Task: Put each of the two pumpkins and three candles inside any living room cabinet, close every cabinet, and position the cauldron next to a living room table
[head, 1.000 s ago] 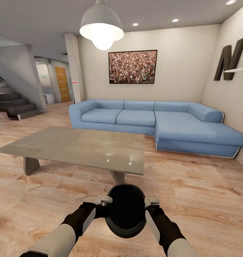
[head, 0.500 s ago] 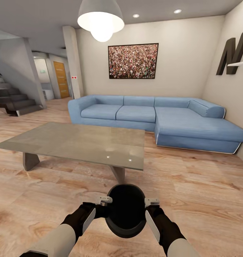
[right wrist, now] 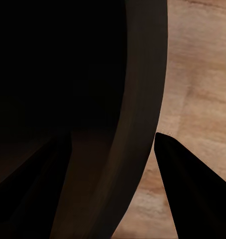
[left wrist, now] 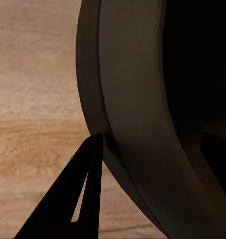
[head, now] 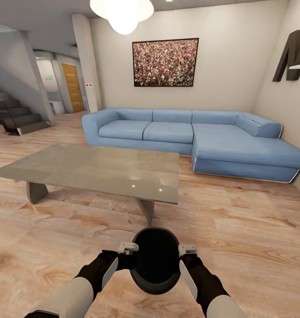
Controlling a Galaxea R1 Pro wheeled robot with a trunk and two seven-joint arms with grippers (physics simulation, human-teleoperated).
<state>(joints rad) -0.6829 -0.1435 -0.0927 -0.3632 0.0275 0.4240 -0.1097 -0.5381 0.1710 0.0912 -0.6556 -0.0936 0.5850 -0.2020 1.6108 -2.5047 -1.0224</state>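
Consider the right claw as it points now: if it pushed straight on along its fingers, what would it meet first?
Probably the wood floor. The right claw straddles the cauldron rim, one finger inside the mouth, one outside. Straight ahead the outer finger faces bare planks, though depth there is unclear.

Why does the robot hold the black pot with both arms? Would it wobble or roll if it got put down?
The cauldron looks stiff: its rim keeps its shape between the fingers in the right wrist view. It is probably bulky for one arm, since the left gripper and right gripper each pinch a side. Its round belly might rock when set on the floor.
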